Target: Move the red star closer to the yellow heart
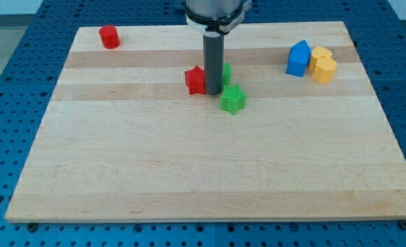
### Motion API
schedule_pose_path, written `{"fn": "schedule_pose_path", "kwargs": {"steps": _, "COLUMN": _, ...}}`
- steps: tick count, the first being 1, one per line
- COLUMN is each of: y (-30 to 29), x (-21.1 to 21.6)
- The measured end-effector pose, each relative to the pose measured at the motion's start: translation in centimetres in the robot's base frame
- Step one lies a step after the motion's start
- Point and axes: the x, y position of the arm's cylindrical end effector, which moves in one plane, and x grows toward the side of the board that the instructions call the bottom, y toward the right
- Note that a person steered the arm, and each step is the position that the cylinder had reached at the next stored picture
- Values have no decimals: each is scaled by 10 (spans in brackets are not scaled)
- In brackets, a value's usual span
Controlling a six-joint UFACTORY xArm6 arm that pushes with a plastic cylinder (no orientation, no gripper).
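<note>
The red star (195, 80) lies on the wooden board (189, 171) a little above its middle. My tip (212, 93) stands right against the star's right side. Two yellow blocks sit touching each other at the view's upper right, one higher (320, 55) and one lower (324, 71). One of them is the yellow heart, but I cannot tell which from here. They are far to the right of the red star.
A green star (233, 100) lies just right of and below my tip. A second green block (226, 71) is partly hidden behind the rod. A blue block (298, 58) touches the yellow pair's left side. A round red block (109, 36) sits at the upper left corner.
</note>
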Motion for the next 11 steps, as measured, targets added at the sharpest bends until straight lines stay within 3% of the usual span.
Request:
{"fn": "schedule_pose_path", "kwargs": {"steps": 2, "y": -33, "x": -1}}
{"fn": "schedule_pose_path", "kwargs": {"steps": 6, "y": -63, "x": -58}}
{"fn": "schedule_pose_path", "kwargs": {"steps": 11, "y": -169, "x": -54}}
